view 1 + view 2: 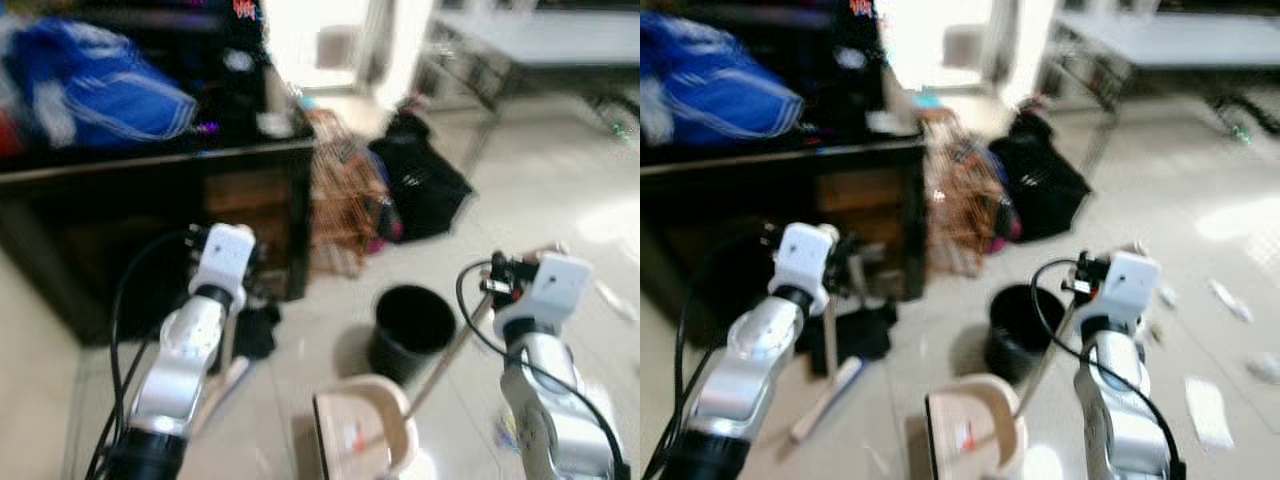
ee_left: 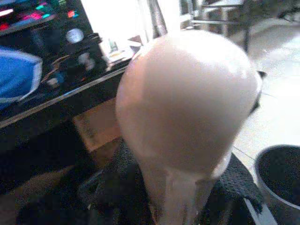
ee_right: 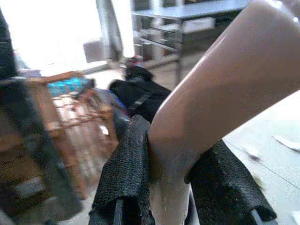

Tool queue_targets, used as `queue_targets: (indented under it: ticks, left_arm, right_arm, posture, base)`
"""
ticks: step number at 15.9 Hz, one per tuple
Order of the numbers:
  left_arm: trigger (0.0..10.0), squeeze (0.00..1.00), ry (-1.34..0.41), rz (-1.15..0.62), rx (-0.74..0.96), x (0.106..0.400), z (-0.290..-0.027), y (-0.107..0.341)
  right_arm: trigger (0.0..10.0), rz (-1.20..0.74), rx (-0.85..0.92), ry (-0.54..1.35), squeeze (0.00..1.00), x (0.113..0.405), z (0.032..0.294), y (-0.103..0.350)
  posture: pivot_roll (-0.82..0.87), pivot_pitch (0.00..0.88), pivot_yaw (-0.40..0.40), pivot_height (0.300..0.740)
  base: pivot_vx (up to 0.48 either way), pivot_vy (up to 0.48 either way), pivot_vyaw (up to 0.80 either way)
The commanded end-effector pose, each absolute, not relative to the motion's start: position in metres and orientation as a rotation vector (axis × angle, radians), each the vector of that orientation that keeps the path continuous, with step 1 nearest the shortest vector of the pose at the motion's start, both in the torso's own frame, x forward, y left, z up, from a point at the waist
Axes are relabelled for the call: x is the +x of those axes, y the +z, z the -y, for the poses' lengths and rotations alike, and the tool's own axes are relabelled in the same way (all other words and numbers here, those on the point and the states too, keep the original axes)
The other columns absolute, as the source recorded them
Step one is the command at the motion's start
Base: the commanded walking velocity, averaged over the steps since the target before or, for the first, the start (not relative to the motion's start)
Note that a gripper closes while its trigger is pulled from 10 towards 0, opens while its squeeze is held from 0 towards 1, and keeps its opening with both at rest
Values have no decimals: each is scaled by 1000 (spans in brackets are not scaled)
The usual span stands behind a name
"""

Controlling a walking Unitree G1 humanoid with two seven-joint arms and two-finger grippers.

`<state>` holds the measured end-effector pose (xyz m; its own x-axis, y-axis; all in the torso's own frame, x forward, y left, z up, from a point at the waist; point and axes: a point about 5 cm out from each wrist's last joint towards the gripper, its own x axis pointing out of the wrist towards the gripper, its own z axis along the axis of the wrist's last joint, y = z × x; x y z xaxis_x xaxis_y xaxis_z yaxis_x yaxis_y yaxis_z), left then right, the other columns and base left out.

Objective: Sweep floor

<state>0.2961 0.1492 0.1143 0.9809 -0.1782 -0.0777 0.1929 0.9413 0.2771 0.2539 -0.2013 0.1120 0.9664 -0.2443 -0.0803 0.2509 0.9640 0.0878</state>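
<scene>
A beige dustpan (image 1: 362, 432) sits on the tiled floor just in front of me. Its long handle (image 1: 450, 350) slants up to my right gripper (image 1: 503, 281), which is shut on it. In the right wrist view the beige handle (image 3: 220, 98) is squeezed between the black padded fingers (image 3: 124, 183). My left gripper (image 1: 246, 266) is shut on the broom. Its rounded beige handle top (image 2: 187, 98) bulges out between the padded fingers (image 2: 119, 187). The broom's thin pole (image 1: 830, 340) drops to the floor beside the dark cabinet. Paper scraps (image 1: 1208, 410) lie on the floor at the right.
A black waste bin (image 1: 411, 330) stands just beyond the dustpan. On the left a dark cabinet (image 1: 150, 210) carries a blue bag (image 1: 92, 90). Beside it are a wicker basket (image 1: 342, 200) and a black bag (image 1: 422, 185). A grey table (image 1: 545, 40) stands far right.
</scene>
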Motion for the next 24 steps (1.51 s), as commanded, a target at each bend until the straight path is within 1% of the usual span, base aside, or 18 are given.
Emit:
queue_targets:
  ticks: [1,4,8,13,17,18,19,22,24]
  left_arm:
    - [10000,0,-186,0,285,298,-146,123]
    - [10000,0,-170,5,245,298,-148,124]
    - [10000,0,-177,19,250,301,-146,128]
    - [10000,0,-166,12,235,301,-146,128]
    - [10000,0,-165,9,233,299,-146,127]
    - [10000,0,-177,-7,184,299,-146,127]
    - [10000,0,-183,-24,147,299,-146,127]
    - [10000,0,-170,-18,184,301,-149,128]
    - [10000,0,-155,-14,184,302,-151,128]
  right_arm:
    - [10000,-36,77,-247,0,257,204,121]
    - [10000,-11,59,-234,0,260,203,127]
    - [10000,47,27,-189,0,266,199,139]
    - [10000,91,49,-118,0,276,193,151]
    - [10000,96,42,-107,0,276,193,152]
    - [10000,95,41,-104,0,276,192,152]
    - [10000,94,42,-102,0,275,192,152]
    - [10000,90,44,-101,0,274,191,150]
    - [10000,85,42,-105,0,272,191,149]
  posture:
    - [-13,29,-30,740]
    - [-20,36,-25,740]
    - [-26,41,-22,740]
    - [-30,46,-36,740]
    - [-37,52,-37,740]
    - [-37,54,-36,740]
    - [-37,57,-33,740]
    - [-38,61,-30,740]
    - [-41,66,-28,740]
  base:
    - [0,0,-800]
    - [0,0,-800]
    - [0,0,-703]
    - [0,-480,0]
    - [0,-480,0]
    - [0,0,0]
    - [0,480,0]
    - [0,480,0]
    - [0,167,0]
